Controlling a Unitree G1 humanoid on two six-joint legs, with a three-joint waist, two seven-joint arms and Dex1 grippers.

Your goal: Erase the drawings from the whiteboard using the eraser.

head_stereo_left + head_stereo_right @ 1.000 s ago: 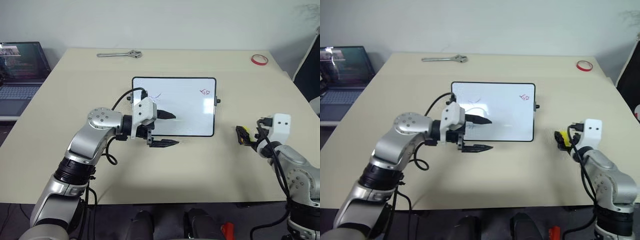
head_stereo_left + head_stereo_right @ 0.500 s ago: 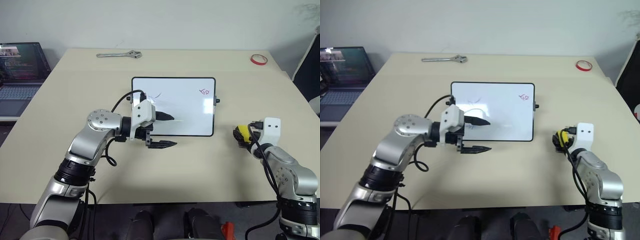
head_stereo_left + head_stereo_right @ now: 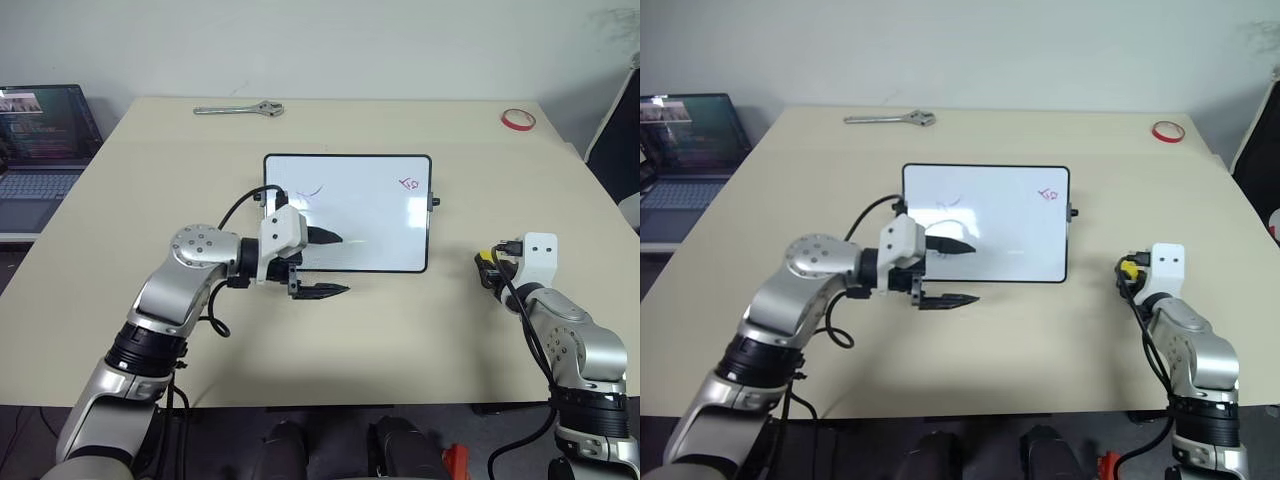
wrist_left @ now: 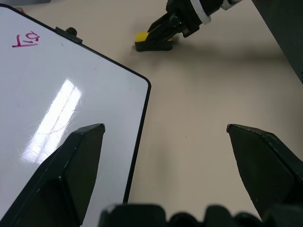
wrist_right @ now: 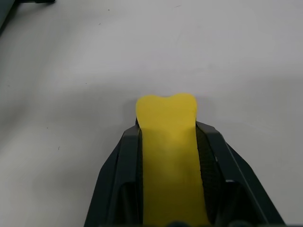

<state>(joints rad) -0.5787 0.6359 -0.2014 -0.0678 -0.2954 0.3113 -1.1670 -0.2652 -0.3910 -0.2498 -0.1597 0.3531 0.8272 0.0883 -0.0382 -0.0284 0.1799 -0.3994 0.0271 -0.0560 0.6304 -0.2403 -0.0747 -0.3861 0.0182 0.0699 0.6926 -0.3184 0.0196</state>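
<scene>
The whiteboard (image 3: 375, 230) lies flat at the table's middle, with a red drawing (image 3: 408, 184) near its right end and a faint blue drawing (image 3: 312, 192) near its left. My left gripper (image 3: 343, 264) hovers open over the board's near left edge, one finger above the white surface, the other above the table. To the right of the board, my right gripper (image 3: 487, 273) is shut on the yellow eraser (image 5: 166, 142), low over the table. The left wrist view shows the eraser (image 4: 149, 41) with the right gripper's fingers on it.
A metal wrench (image 3: 240, 109) lies at the table's far side, left of centre. A red tape ring (image 3: 518, 119) sits at the far right corner. An open laptop (image 3: 40, 130) stands on a lower surface beyond the table's left edge.
My right gripper has closed its fingers onto the yellow eraser and sunk slightly toward the table. The left arm has stayed about where it was.
</scene>
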